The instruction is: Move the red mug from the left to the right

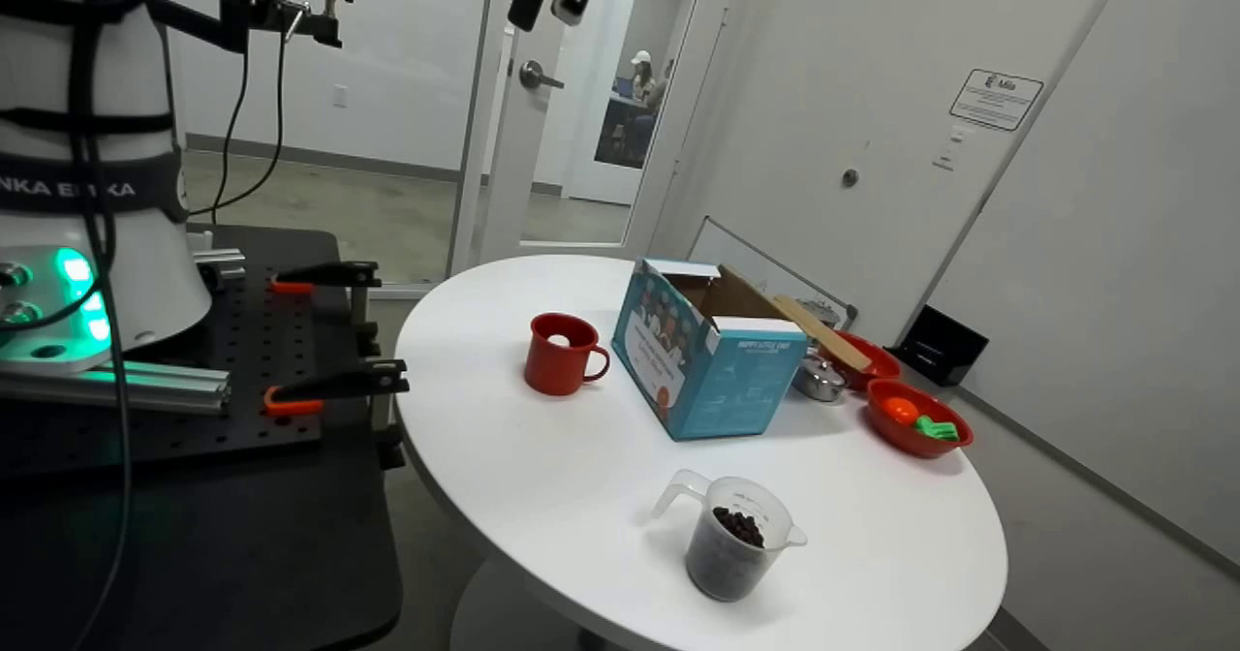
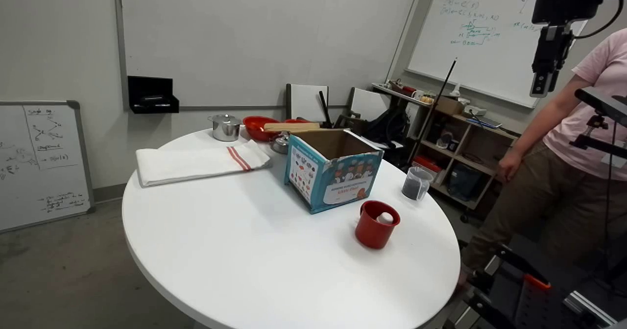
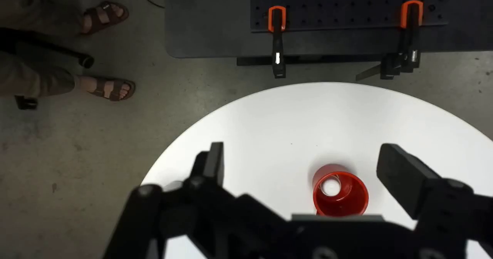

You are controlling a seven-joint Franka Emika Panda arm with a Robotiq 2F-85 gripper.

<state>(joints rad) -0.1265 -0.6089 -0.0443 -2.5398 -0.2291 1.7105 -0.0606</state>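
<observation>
The red mug (image 1: 557, 365) stands upright on the white round table (image 1: 542, 477), near the robot-side edge. It also shows in an exterior view (image 2: 374, 233), with its handle towards the blue box. A small white object (image 3: 331, 187) is inside the mug. In the wrist view the mug (image 3: 354, 201) appears below and between the spread fingers, right of centre; its near rim and handle are mostly hidden by the gripper body. My gripper (image 3: 302, 151) is open and empty. It hangs high above the table in both exterior views (image 1: 549, 16) (image 2: 542, 93), well apart from the mug.
An open blue box (image 1: 731, 380) stands beside the mug. A clear measuring cup (image 1: 727, 569) with dark contents is near the edge. Red bowls (image 1: 915, 446), a wooden board (image 1: 828, 334), metal pots (image 2: 226, 128) and a folded white cloth (image 2: 196, 165) lie farther off. Clamps (image 1: 339, 380) edge the robot's bench.
</observation>
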